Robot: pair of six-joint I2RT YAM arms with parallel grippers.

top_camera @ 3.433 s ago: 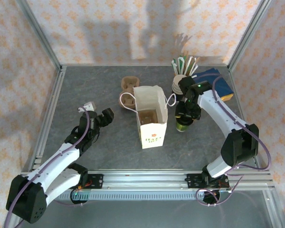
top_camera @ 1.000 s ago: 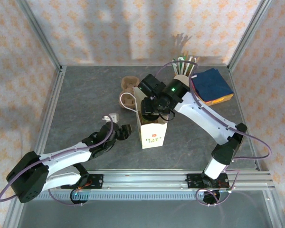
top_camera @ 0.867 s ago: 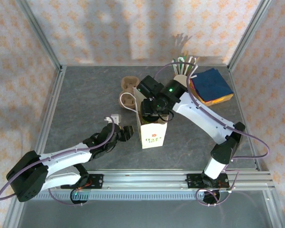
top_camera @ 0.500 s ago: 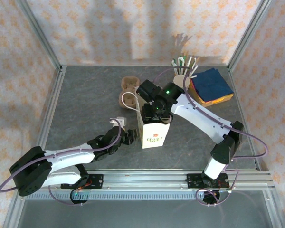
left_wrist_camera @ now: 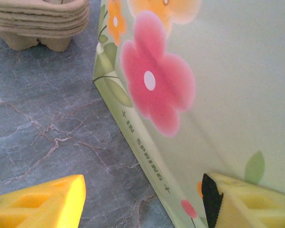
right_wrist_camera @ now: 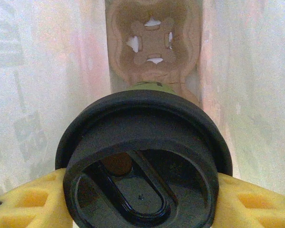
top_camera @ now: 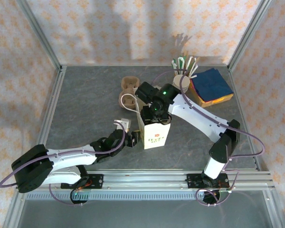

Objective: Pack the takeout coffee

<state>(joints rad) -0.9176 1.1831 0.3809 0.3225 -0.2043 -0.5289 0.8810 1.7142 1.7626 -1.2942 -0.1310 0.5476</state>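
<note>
Now swung across the worktop (top_camera: 85, 104) into the bag (top_camera: 155, 134), right fingers (right_wrist_camera: 26, 204) clamping the takeout coffee (right_wrist_camera: 142, 156) above the carrier (right_wrist_camera: 154, 45) inside, left fingers (left_wrist_camera: 38, 204) parted beside the bag; risks missing a socket and tipping the cup.

Down over the whole table (top_camera: 85, 99) from high behind its near edge. Close against the outside of the paper bag (left_wrist_camera: 228, 95) from the left wrist; straight down inside the same bag from the right

The grey marbled tabletop (top_camera: 85, 104) is enclosed by cream walls (top_camera: 109, 28) patterned with orange motifs; soft shadows are cast upper centre.
</note>
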